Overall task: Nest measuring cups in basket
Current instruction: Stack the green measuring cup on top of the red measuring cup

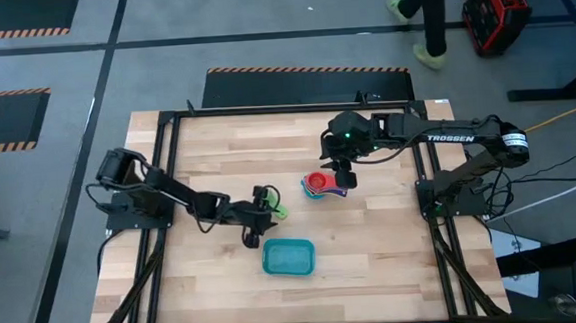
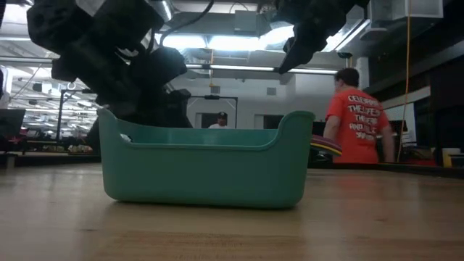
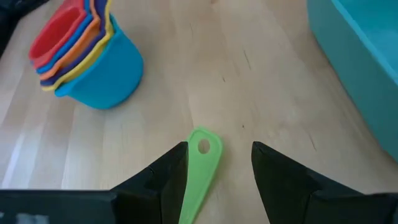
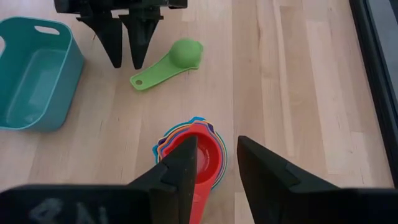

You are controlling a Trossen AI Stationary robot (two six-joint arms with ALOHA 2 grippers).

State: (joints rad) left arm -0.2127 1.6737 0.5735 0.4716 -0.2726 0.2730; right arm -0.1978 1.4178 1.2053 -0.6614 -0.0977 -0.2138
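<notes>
A green measuring cup (image 4: 166,65) lies on the table on its own, its flat handle (image 3: 200,163) pointing away from my left gripper (image 3: 217,146). That gripper is open, with a finger on either side of the handle's holed end, and I see no touch. The other measuring cups stand nested in one stack (image 1: 317,187), blue outermost and red innermost, resting on the wood. My right gripper (image 4: 214,146) hovers open above the stack, well clear of it. The teal basket (image 1: 288,257) sits nearer the table's front edge.
The basket's wall (image 2: 206,163) fills the low view, with the stack (image 2: 326,145) behind it at the right. A person in an orange shirt (image 2: 359,123) stands beyond the table. Bare wood lies around the cups and the basket.
</notes>
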